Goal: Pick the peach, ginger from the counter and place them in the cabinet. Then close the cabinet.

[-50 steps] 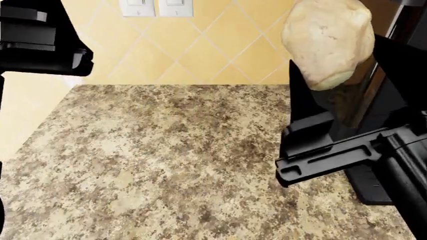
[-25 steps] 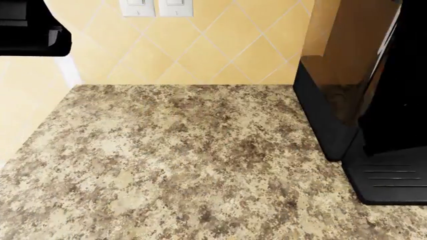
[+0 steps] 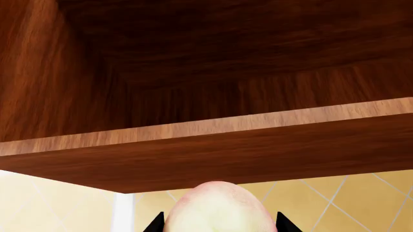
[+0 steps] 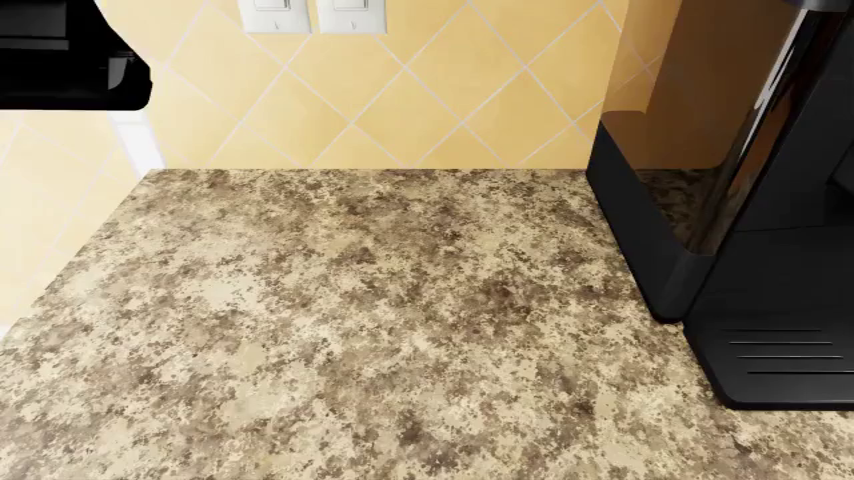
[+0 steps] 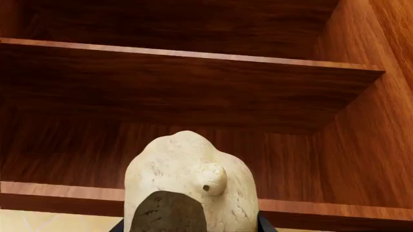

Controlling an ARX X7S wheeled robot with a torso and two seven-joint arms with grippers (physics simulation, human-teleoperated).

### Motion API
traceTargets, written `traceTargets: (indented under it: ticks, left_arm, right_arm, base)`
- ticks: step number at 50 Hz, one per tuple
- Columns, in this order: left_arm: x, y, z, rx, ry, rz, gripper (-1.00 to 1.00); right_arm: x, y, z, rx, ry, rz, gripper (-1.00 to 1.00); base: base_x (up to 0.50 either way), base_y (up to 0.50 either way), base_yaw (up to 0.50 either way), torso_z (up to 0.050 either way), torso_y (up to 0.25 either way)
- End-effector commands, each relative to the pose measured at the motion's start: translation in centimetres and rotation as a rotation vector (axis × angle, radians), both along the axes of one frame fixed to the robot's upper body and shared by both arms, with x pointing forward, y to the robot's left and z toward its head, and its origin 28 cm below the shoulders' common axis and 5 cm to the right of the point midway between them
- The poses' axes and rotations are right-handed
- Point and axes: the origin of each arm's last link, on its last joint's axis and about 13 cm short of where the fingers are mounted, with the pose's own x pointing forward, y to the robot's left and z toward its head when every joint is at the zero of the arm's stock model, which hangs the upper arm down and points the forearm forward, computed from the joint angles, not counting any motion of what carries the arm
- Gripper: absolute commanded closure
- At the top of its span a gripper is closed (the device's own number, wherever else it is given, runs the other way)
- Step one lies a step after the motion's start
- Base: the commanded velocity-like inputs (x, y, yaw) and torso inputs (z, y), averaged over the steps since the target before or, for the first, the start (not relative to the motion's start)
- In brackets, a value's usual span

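In the left wrist view my left gripper (image 3: 217,227) is shut on the peach (image 3: 216,208), pale cream with a pink top, just below the front edge of the cabinet's bottom board (image 3: 213,154). In the right wrist view my right gripper (image 5: 190,227) is shut on the ginger (image 5: 193,186), a beige knobby lump, held in front of the open cabinet (image 5: 193,87) at the level of its lower shelf (image 5: 335,210). In the head view part of the left arm (image 4: 60,55) shows at the upper left above the speckled counter (image 4: 334,320). Neither fruit shows there.
A black coffee machine (image 4: 741,230) stands on the counter's right side. A yellow tiled wall (image 4: 400,100) with two light switches (image 4: 314,15) is behind the counter. The cabinet has a second shelf (image 5: 193,58) higher up and a wooden side wall (image 5: 380,121).
My right arm with the ginger has risen out of the head view. The left arm has shifted slightly at the upper left.
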Motion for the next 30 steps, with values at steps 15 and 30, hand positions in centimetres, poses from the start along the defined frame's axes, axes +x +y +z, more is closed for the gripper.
traceTargets:
  ticks: [15, 30]
  left_arm:
    - [-0.1, -0.1, 0.3, -0.01, -0.001, -0.017, 1.0]
    - [0.0, 0.0, 0.1, -0.016, 0.005, -0.018, 1.0]
  right_arm:
    - [4.4, 1.7, 6.3, 0.176, 0.012, 0.038, 1.0]
    - [8.5, 2.4, 10.4, 0.113, 0.083, -0.058, 1.0]
  base:
    - [0.0, 0.0, 0.0, 0.0, 0.0]
    - [0.0, 0.0, 0.0, 0.0, 0.001]
